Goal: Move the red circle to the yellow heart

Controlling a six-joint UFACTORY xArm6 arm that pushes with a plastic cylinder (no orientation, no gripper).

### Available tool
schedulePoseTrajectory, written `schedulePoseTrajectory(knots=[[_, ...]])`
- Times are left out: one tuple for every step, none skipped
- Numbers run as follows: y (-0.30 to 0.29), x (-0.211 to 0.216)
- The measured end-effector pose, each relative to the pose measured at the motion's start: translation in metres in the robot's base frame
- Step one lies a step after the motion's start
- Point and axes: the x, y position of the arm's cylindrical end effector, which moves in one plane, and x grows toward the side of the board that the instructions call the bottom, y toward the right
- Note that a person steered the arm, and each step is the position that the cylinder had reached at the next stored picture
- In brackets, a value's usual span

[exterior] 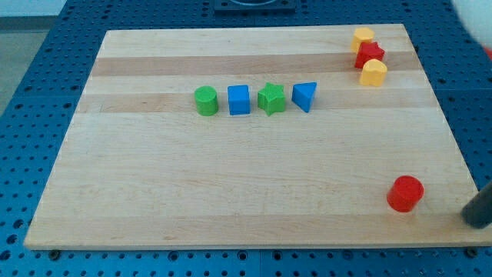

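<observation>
Surface (254,177): pale wooden board, lengthwise grain in bands, on a blue perforated mat (31,115).

Red circle (405,193): short glossy cylinder near the surface's bottom right corner, alone.

My tip (470,219): dark, blurred rod end at the surface's right edge, near the bottom right corner, just right of the red circle, apart from it. No claw shows; nothing gripped.

Top right corner cluster, close-packed: yellow block (363,38) (shape unclear), red star (370,54), yellow heart (374,72) nearest the circle.

Mid-surface row, left to right: green cylinder (206,101), blue cube (239,99), green star (271,98), blue triangle (304,96). Well off the stretch between circle and heart.
</observation>
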Motion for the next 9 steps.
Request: schedulePoseTrajectory(knots=[[-0.049,-0.002],[-0.052,-0.032],[-0.052,-0.055],[-0.073,-0.036],[-0.096,-0.039],[-0.079,-0.075],[-0.04,-0.094],[-0.042,-0.097],[-0.072,-0.104]])
